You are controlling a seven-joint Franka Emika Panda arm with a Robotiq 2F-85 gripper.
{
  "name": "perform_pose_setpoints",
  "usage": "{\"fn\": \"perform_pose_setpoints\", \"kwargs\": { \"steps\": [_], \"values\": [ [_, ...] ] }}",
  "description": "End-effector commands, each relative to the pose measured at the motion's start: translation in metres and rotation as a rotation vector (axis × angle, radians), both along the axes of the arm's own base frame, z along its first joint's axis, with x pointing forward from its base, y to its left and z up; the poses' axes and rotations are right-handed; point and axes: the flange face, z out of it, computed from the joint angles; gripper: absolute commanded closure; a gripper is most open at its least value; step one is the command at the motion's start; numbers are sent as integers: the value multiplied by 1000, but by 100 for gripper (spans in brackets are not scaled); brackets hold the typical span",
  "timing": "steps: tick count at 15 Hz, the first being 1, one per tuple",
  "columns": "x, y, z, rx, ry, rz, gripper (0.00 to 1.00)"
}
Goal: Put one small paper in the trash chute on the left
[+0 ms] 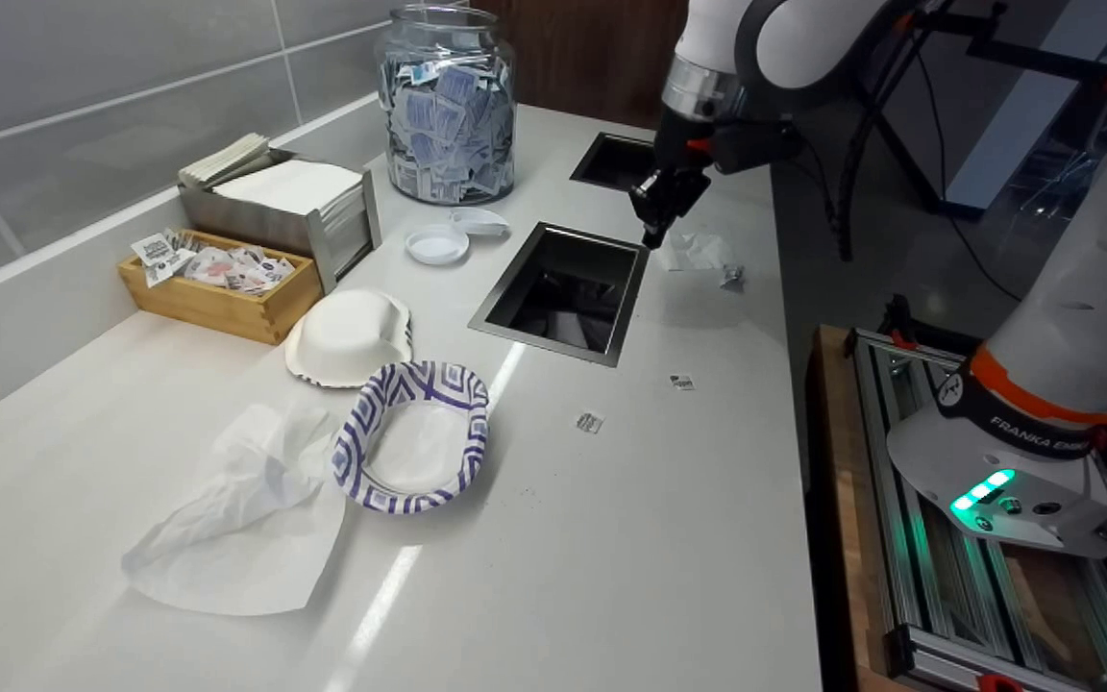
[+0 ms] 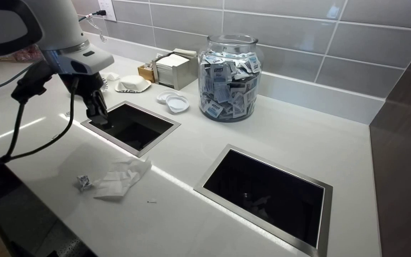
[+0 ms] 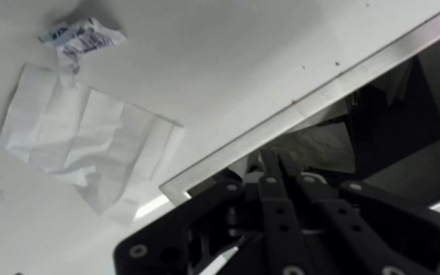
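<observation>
The left trash chute (image 2: 160,140) is a dark opening with a steel rim; its rim also shows in an exterior view (image 1: 542,345) and the wrist view (image 3: 254,138). My gripper (image 3: 277,152) points down over this chute, near one rim edge; it shows in both exterior views (image 1: 651,238) (image 2: 105,125). Its fingertips are together in the wrist view, with no paper visible between them. A small crumpled printed wrapper (image 3: 84,40) lies on the counter beside a creased white tissue (image 3: 75,133). Two small printed papers (image 1: 682,383) (image 1: 588,423) lie flat on the counter.
A second chute (image 2: 280,167) lies farther right. A big glass jar of packets (image 2: 228,82) stands behind the chutes. White lids (image 1: 438,245), an upturned bowl (image 1: 347,332), a patterned bowl (image 1: 465,404), a napkin holder (image 1: 256,223) and a wooden box (image 1: 198,303) stand along the counter.
</observation>
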Motion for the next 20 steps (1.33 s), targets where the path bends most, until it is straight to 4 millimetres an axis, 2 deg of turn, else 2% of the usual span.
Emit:
{"fn": "perform_pose_setpoints", "kwargs": {
  "steps": [1,2,3,5,6,10,12,14,18,20],
  "values": [
    [17,10,27,-22,-58,38,87],
    [22,16,33,-23,-71,50,86],
    [26,21,36,-24,-80,62,79],
    [34,30,39,-29,-90,85,80],
    [37,34,41,-29,-94,94,75],
    [44,49,43,-30,-102,127,71],
    [44,50,43,-31,-102,131,46],
    [42,49,44,-32,-102,132,34],
    [34,47,50,-36,-109,126,4],
    [29,47,56,-36,-110,118,0]
  ]
}}
